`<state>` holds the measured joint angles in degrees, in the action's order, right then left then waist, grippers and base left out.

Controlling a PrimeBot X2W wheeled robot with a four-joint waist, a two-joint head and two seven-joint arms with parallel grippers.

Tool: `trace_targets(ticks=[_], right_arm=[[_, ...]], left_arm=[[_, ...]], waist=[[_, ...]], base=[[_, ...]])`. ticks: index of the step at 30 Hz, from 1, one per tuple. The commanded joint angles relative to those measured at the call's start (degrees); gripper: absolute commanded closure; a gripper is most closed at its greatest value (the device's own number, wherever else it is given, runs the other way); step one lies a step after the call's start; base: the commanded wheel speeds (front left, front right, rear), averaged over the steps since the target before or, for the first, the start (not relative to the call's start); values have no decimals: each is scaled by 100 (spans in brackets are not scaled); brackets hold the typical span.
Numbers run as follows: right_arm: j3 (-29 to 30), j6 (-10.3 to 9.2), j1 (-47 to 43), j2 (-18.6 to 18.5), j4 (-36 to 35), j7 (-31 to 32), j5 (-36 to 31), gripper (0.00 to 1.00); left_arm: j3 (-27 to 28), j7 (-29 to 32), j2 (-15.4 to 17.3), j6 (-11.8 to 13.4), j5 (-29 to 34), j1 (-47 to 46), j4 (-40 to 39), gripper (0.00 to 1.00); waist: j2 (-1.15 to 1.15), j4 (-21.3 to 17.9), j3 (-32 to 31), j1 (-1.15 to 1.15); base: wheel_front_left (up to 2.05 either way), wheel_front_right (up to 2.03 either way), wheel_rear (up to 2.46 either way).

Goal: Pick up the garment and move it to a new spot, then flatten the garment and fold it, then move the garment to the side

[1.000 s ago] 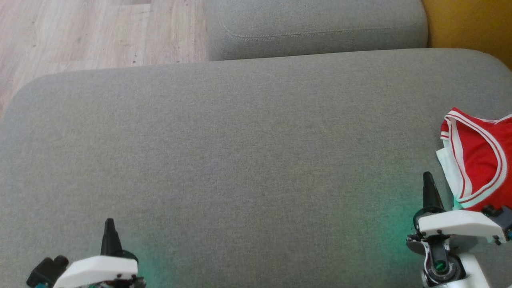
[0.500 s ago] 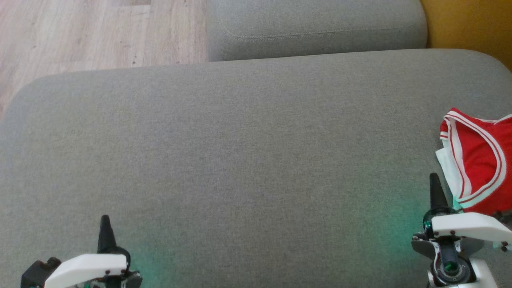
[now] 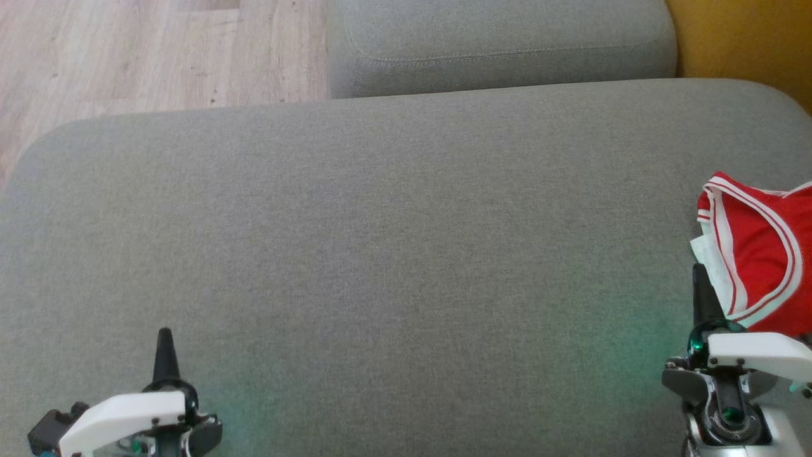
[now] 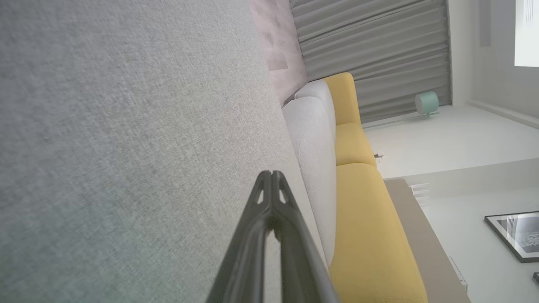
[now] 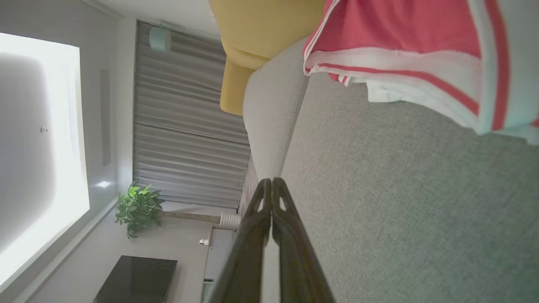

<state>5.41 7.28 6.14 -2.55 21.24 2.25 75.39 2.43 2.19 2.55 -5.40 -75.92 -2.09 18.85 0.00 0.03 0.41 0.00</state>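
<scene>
You are hovering the left gripper (image 3: 165, 333), fingers pressed together, over the grey cushion (image 3: 406, 254); the right gripper (image 3: 699, 271) is pressing its fingers together, the red garment (image 3: 758, 254) lying just right of them.

The left pincer (image 3: 165, 339) at lower left and right pincer (image 3: 700, 282) at lower right are slim black tapered spikes above white angular covers (image 3: 758, 352) with small dark screws (image 3: 154, 419).
</scene>
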Motion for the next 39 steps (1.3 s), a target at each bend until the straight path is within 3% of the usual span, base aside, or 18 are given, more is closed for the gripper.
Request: trace_targets(ticks=[1,23,39], right_arm=[[-66,17,94,-28,-276,51,206,100],[112,21,5,-32,-722,424,1677,100],[111,21,5,-32,-722,424,1677,100]], left_arm=[[220,54,28,-59,-182,-297,-239,100],[407,429,32,-209,-1626,-411,-478,100],[407,428,32,-209,-1626,-410,-479,100]], waist=[[0,0,-1,0],[0,-3,-23,0],[0,-3,-23,0]], base=[[0,0,0],[0,0,0],[0,0,0]])
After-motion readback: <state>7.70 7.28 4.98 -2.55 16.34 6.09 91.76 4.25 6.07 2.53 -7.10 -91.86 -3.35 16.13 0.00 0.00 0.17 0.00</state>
